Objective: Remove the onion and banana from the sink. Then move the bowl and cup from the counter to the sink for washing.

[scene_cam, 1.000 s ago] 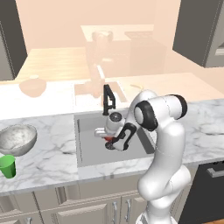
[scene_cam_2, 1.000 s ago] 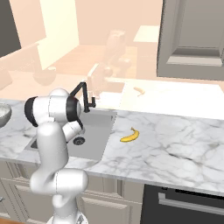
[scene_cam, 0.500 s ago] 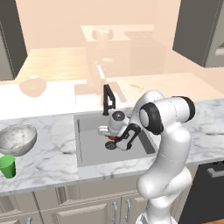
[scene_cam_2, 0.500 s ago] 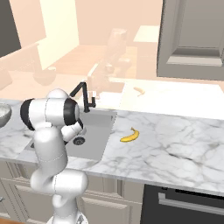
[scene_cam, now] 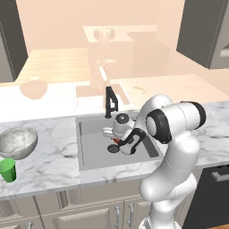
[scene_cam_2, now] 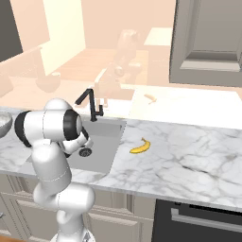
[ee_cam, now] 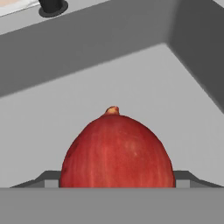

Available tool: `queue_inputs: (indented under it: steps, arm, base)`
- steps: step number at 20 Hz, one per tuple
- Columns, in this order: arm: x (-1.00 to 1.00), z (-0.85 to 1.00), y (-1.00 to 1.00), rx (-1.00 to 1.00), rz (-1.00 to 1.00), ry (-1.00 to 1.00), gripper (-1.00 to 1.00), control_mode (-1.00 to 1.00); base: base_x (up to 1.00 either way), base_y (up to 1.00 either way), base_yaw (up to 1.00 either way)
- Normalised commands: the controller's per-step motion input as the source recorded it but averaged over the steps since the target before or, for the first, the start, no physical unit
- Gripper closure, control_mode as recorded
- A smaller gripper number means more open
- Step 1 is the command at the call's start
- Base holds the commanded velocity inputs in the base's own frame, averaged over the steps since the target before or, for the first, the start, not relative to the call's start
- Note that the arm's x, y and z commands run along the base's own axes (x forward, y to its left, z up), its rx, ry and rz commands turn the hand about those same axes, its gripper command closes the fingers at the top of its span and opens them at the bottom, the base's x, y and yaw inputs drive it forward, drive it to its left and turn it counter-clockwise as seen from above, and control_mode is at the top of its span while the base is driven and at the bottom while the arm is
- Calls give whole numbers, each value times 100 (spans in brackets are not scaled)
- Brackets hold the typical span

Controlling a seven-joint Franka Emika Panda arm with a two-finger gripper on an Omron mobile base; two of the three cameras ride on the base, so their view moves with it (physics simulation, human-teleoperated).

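Gripper (ee_cam: 116,186) low in sink (scene_cam: 91,154), jaws wide apart, straddling onion (ee_cam: 116,151) dead ahead between the tips; already clamped.

Glossy red onion (ee_cam: 116,151), grey sink (scene_cam: 96,154), yellow banana (scene_cam_2: 141,147), green cup (scene_cam: 7,170), grey-veined white marble counter (scene_cam_2: 189,151).
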Motion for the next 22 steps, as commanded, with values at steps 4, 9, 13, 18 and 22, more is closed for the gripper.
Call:
queue_inputs:
  steps: [4, 9, 13, 18, 22]
  arm:
    - [-11, 22, -14, 2, -6, 5, 100, -100]
    - [-8, 25, -15, 2, -3, 5, 100, -100]
    - [-1, 28, -14, 1, 0, 7, 100, -100]
    - [0, 31, -14, 1, 0, 5, 100, -100]
    - [0, 31, -12, 0, 0, 3, 100, -100]
  base:
    - [0, 0, 0]
    - [0, 0, 0]
    - [0, 0, 0]
    - [0, 0, 0]
    - [0, 0, 0]
